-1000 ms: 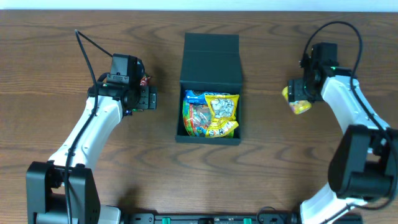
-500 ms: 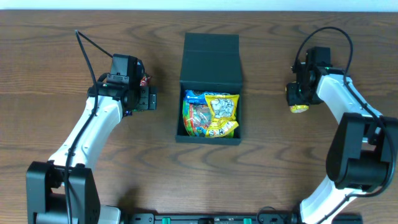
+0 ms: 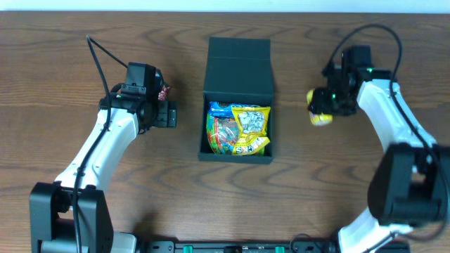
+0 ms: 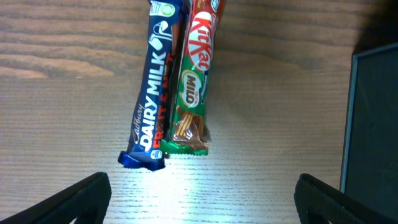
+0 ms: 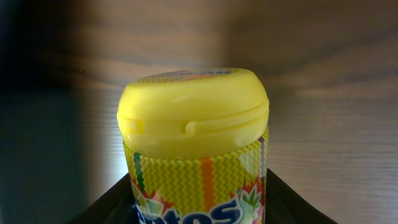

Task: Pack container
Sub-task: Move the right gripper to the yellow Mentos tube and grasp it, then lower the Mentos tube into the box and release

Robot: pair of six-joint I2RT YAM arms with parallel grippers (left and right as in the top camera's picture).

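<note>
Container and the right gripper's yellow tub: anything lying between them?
No. Overhead view shows only bare table between the container and the yellow-lidded tub in the right gripper.

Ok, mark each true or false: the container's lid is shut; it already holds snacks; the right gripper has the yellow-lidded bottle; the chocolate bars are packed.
The container has its lid shut. False: the flap is open.
The container holds snack packets. True.
The right gripper grips the yellow-lidded bottle. True.
The chocolate bars are in the container. False: they lie on the table, below the open left gripper.
</note>
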